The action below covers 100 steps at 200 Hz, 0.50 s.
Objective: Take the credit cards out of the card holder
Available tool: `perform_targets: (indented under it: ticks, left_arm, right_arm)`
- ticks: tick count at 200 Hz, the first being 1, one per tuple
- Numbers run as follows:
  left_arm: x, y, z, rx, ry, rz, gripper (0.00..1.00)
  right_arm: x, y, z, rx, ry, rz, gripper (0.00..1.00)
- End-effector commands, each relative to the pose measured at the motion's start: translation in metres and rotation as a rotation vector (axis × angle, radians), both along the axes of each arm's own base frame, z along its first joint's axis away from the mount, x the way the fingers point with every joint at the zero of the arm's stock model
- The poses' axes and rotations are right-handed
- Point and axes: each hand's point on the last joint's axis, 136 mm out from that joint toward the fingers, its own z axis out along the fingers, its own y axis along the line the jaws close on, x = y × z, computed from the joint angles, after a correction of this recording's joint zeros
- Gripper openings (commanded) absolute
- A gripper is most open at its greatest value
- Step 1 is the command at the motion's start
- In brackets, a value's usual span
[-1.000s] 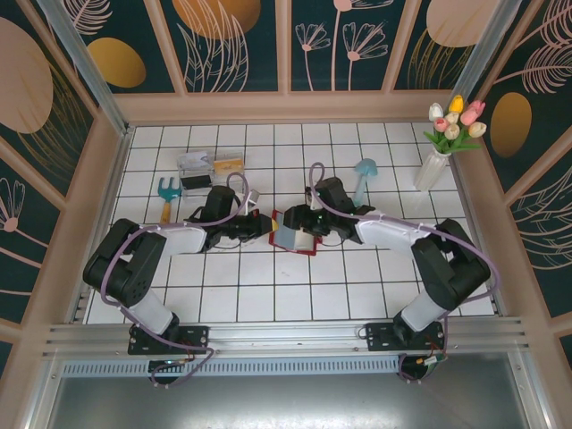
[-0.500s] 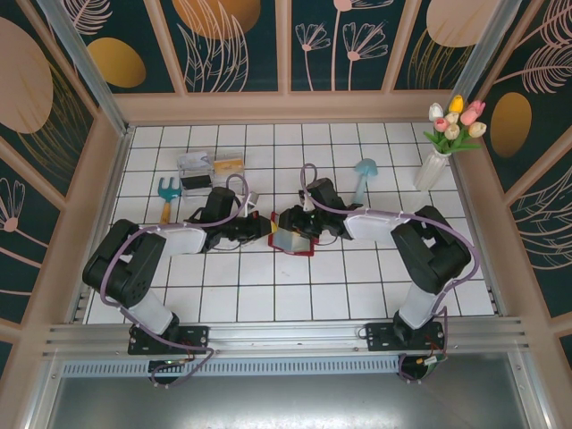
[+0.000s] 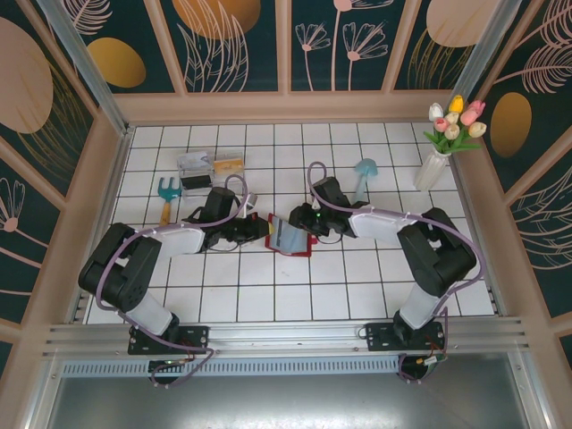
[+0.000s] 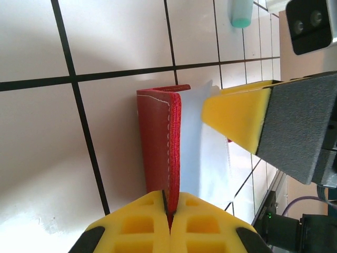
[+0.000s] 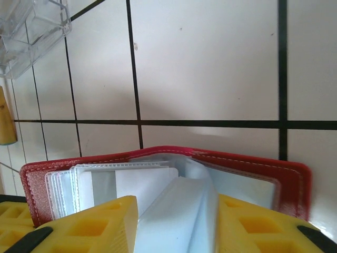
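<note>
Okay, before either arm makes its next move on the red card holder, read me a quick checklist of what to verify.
1. Left gripper clamped on the card holder at its red cover edge: ok.
2. Card holder open, pale insert exposed: ok.
3. Right gripper fingers on either side of the pale insert: ok.
4. Right gripper actually pinching it: cannot tell.
5. A credit card, not just sleeve, between those fingers: cannot tell.
6. Clear plastic box apart from the card holder: ok.
</note>
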Motion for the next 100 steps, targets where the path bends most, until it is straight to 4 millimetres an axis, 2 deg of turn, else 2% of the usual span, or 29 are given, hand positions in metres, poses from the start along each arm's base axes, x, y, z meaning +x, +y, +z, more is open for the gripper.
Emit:
perform_targets:
  ticks: [1, 36, 48, 77, 100]
  left_arm:
    - [0.004, -0.003, 0.012, 0.003, -0.044, -0.018, 0.00]
    - [0.005, -0.002, 0.009, 0.015, -0.038, -0.013, 0.00]
    - [0.005, -0.003, 0.009, 0.016, -0.037, -0.014, 0.00]
    - [0.005, -0.001, 0.006, 0.027, -0.031, -0.010, 0.00]
    - [0.006, 0.001, 0.000, 0.047, -0.021, 0.001, 0.00]
  right_arm:
    - [0.003, -0.014, 0.015, -0.047, -0.052, -0.026, 0.42]
    - [0.014, -0.035, 0.033, -0.147, -0.120, -0.127, 0.45]
    - [0.016, -0.036, 0.043, -0.139, -0.150, -0.141, 0.45]
    - [0.009, -0.006, 0.062, -0.023, -0.195, -0.024, 0.45]
    - [-0.005, 0.021, 0.050, 0.079, -0.126, 0.099, 0.41]
